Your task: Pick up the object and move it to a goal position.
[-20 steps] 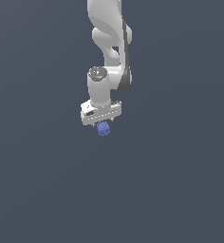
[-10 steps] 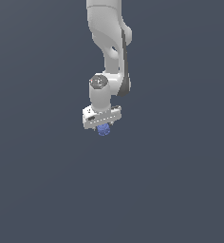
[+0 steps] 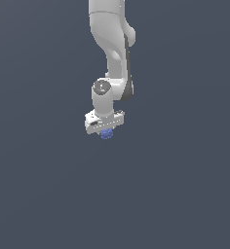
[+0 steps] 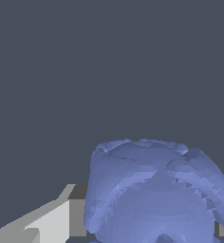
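Over the last 1 s I lowered the gripper (image 3: 105, 130), jaws clamped on the ball (image 3: 106, 134), so transport was underway.

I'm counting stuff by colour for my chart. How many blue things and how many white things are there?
Blue-violet: 1, the small bumpy blue-violet ball under the white gripper.
White: 1, the white robot arm with its gripper.
Total: 2.
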